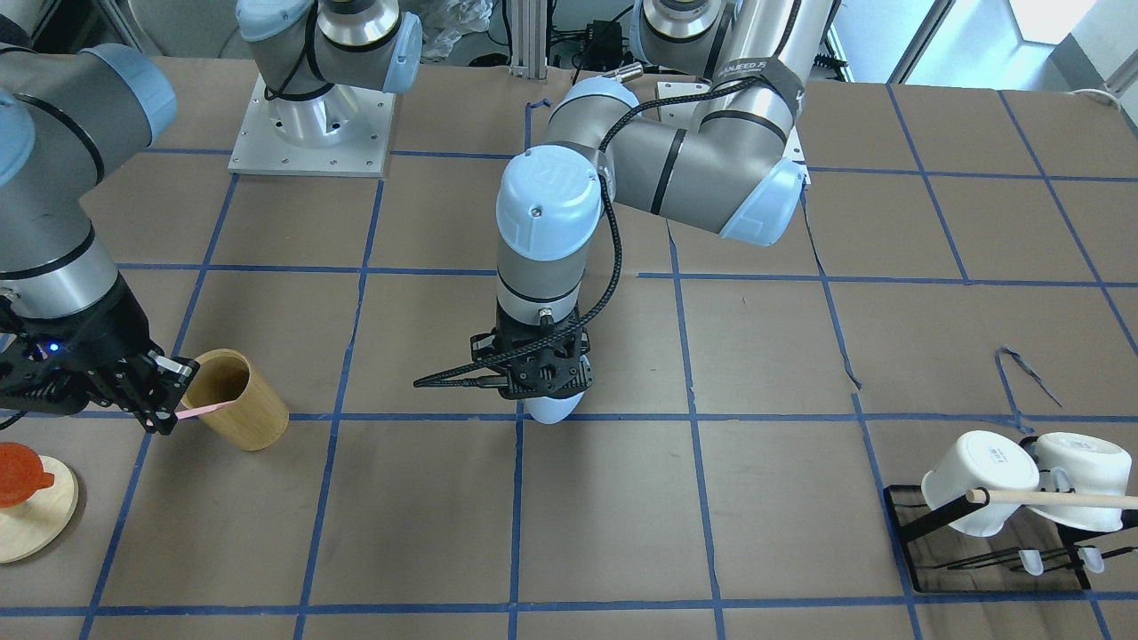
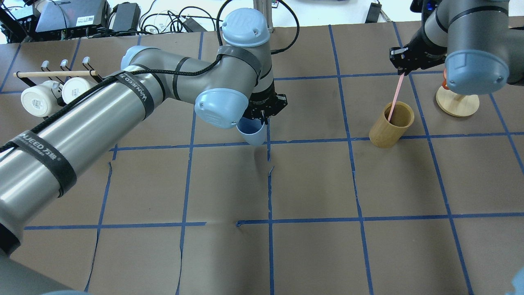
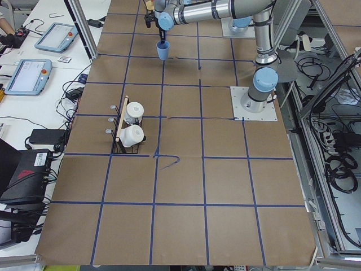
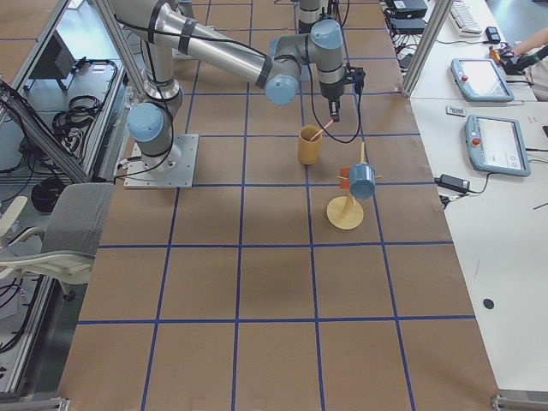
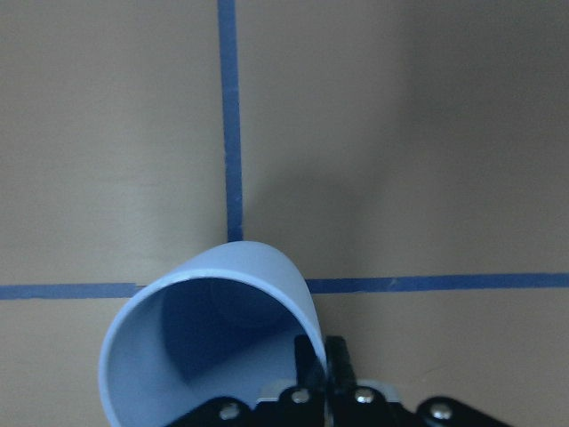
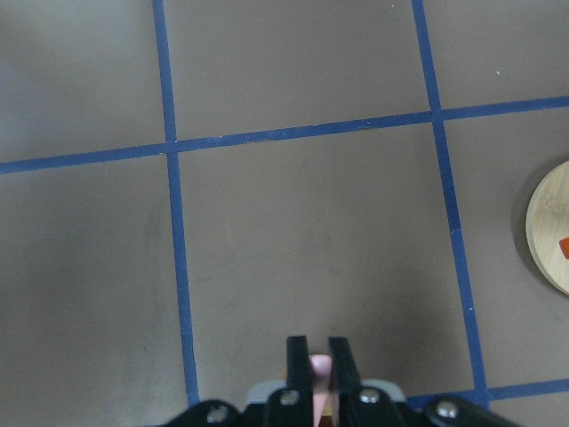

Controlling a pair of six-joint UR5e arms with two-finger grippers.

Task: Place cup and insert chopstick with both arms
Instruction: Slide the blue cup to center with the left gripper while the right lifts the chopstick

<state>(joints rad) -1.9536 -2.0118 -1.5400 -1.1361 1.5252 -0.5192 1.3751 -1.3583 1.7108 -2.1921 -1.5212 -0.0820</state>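
My left gripper point(image 2: 264, 107) is shut on the rim of the light blue cup point(image 2: 250, 132) and holds it slightly tilted, low over a tape crossing at the table's middle. The cup does not touch the table. The left wrist view shows the cup point(image 5: 209, 338) open towards the camera, its wall pinched between the fingers. My right gripper point(image 2: 403, 67) is shut on the top of the pink chopstick point(image 2: 395, 96). The chopstick's lower end is inside the tan wooden cup point(image 2: 391, 125). In the front view the right gripper point(image 1: 164, 404) holds the chopstick point(image 1: 206, 409) beside the wooden cup point(image 1: 236, 398).
A black rack with two white mugs point(image 2: 49, 92) and a long wooden rod point(image 2: 53, 74) stands at the robot's far left. A round wooden stand point(image 2: 457, 102) with an orange piece is just past the wooden cup on the right.
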